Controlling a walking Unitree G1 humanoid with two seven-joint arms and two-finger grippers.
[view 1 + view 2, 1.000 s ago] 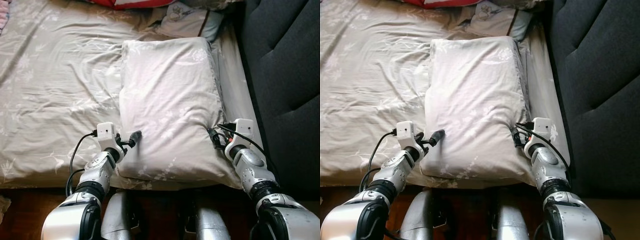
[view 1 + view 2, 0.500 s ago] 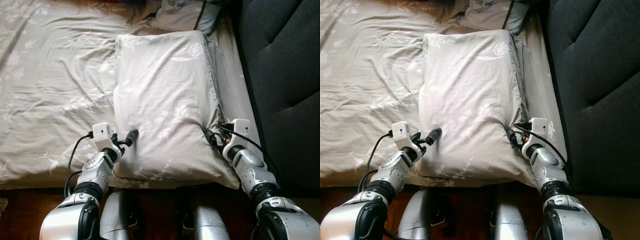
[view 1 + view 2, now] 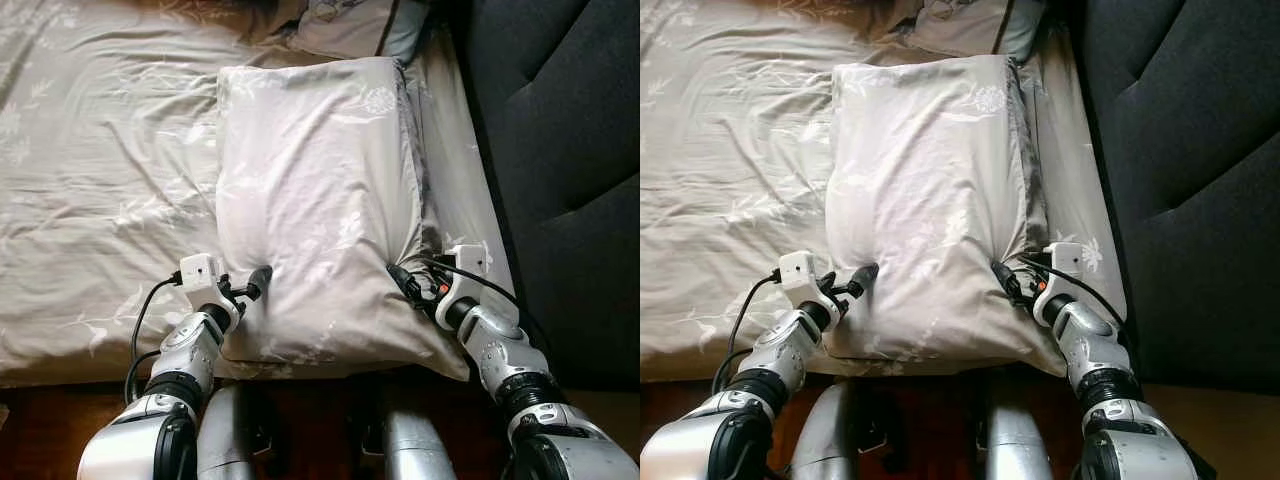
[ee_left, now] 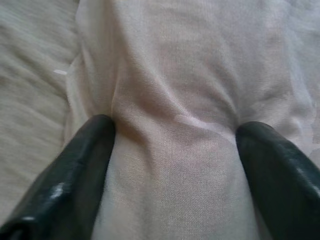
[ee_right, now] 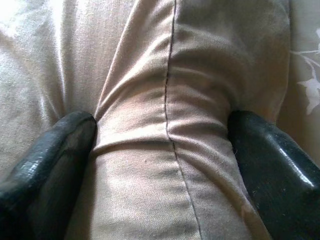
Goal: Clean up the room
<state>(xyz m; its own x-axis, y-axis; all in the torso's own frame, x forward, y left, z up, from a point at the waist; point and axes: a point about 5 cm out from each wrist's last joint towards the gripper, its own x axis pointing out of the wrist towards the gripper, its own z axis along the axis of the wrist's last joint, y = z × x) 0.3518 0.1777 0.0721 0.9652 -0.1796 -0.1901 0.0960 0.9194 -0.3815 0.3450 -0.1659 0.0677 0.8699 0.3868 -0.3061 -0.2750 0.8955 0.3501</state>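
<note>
1. I see the pillow [image 3: 320,200] flat on the bed [image 3: 100,180], beside the dark headboard [image 3: 560,150].
2. Left tool [image 3: 250,283] clamps a fold of the pillow's near-left edge; right tool [image 3: 400,282] clamps the near-right edge seam.
3. The pillow lies between my tools and ahead of them, both equally near.
4. Long axis runs straight away from me, far end toward a second pillow [image 3: 360,25].
5. Next move, I'd guess: a two-handed lift or slide along that axis.

I can read no text, label, brand or number anywhere here. The pillow [image 3: 315,200] and the sheet [image 3: 100,170] carry only a pale leaf print, no lettering.
</note>
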